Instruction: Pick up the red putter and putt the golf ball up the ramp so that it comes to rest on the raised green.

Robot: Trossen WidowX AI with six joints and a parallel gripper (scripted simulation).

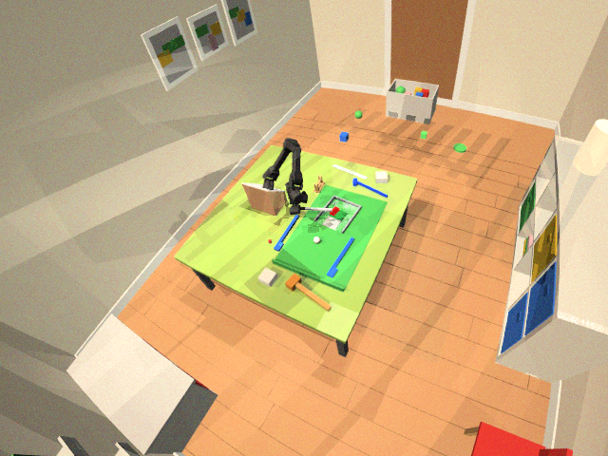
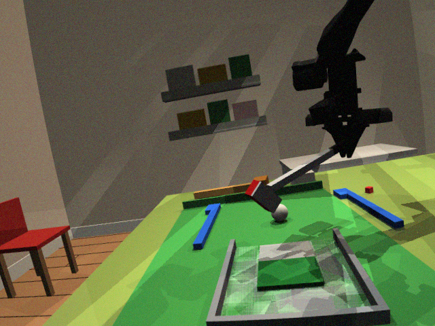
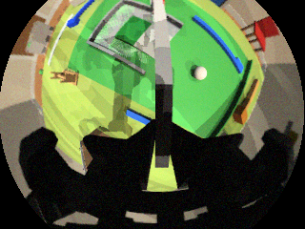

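Observation:
My gripper (image 1: 297, 209) (image 2: 342, 153) (image 3: 160, 122) is shut on the grey shaft of the red putter (image 1: 319, 209) (image 2: 298, 170) (image 3: 163, 57) and holds it off the table. The putter's red-tipped head (image 1: 334, 211) (image 2: 262, 194) hangs in the air over the grey frame (image 1: 354, 216) (image 2: 224, 274). The white golf ball (image 1: 316, 239) (image 2: 280, 212) (image 3: 201, 72) rests on the green mat (image 1: 313, 259) (image 2: 175, 274), apart from the head. The raised green (image 2: 289, 272) (image 3: 130, 29) sits inside the frame with a grey ramp (image 2: 284, 249) on the ball's side.
Two blue putters lie there, one on the mat and one beside it. A wooden mallet (image 1: 307, 290), white blocks (image 1: 267, 276) (image 1: 381, 177), a third blue putter (image 1: 369, 187), a small red cube (image 1: 269, 240) (image 2: 368, 189) and a brown board (image 1: 265, 199) lie around it.

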